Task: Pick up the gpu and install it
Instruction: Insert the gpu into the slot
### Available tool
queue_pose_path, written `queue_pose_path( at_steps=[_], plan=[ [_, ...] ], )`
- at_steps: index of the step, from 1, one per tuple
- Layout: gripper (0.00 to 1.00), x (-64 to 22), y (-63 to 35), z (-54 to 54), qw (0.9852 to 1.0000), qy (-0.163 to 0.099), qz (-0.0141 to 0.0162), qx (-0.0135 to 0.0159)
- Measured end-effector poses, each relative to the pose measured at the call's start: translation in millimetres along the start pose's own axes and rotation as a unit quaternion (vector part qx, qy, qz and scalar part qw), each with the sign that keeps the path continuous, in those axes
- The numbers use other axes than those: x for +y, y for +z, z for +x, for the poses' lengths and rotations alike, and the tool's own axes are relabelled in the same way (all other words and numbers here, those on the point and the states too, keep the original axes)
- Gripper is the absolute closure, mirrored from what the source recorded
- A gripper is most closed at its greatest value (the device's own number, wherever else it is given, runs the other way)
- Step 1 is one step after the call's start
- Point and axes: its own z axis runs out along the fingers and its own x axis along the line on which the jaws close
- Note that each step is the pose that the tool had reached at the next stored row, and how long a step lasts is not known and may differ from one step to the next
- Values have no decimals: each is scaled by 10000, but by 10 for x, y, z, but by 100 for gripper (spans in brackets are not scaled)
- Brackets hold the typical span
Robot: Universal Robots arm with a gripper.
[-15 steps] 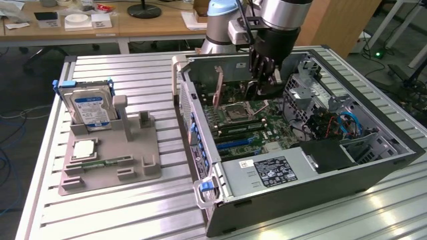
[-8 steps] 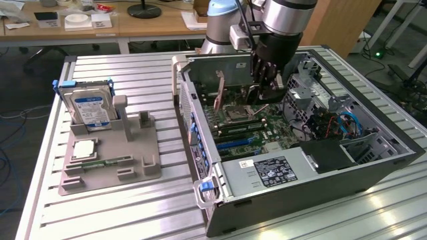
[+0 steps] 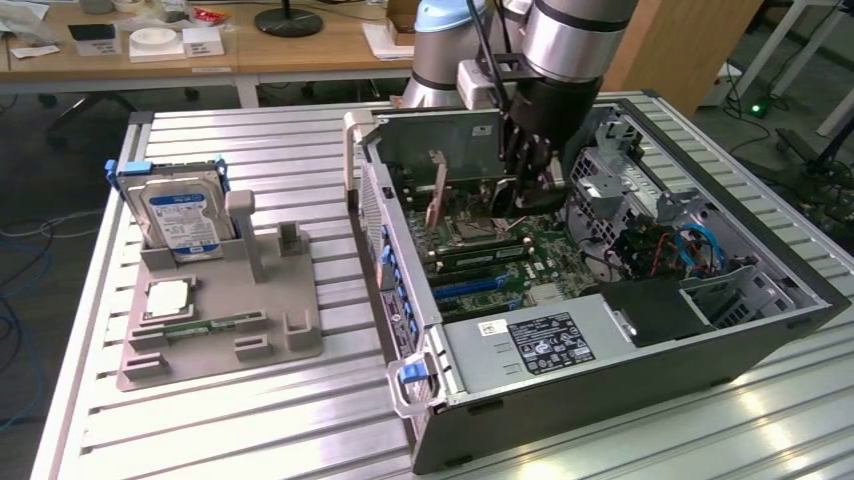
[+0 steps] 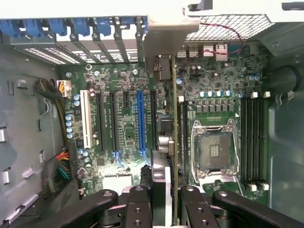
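The gpu [image 3: 434,140] stands on edge inside the open computer case [image 3: 747,330], over the motherboard [image 3: 534,255]. My gripper [image 3: 527,195] reaches down into the case and is shut on the card's end farthest from the case's rear. In the wrist view the gpu [image 4: 174,118] shows edge-on as a thin green line running from my gripper [image 4: 165,197] to the rear slot openings, its metal bracket [image 4: 161,66] at the far end. It hangs between the blue expansion slot [image 4: 140,123] and the empty CPU socket [image 4: 213,152]. One black finger [image 4: 138,202] sits on each side of the card.
On the exterior view's left, a grey fixture [image 3: 220,320] holds a silver hard drive [image 3: 180,215], a CPU chip [image 3: 167,298] and a memory strip [image 3: 214,325]. Inside the case are the power supply [image 3: 534,340], cable bundles [image 4: 59,156] and memory slots [image 4: 254,142].
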Motion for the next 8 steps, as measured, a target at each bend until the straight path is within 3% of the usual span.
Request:
queue_pose_path(
  at_steps=[8],
  plan=[
    [72,-4,31,117,10000,-3,-10,3]
  ],
)
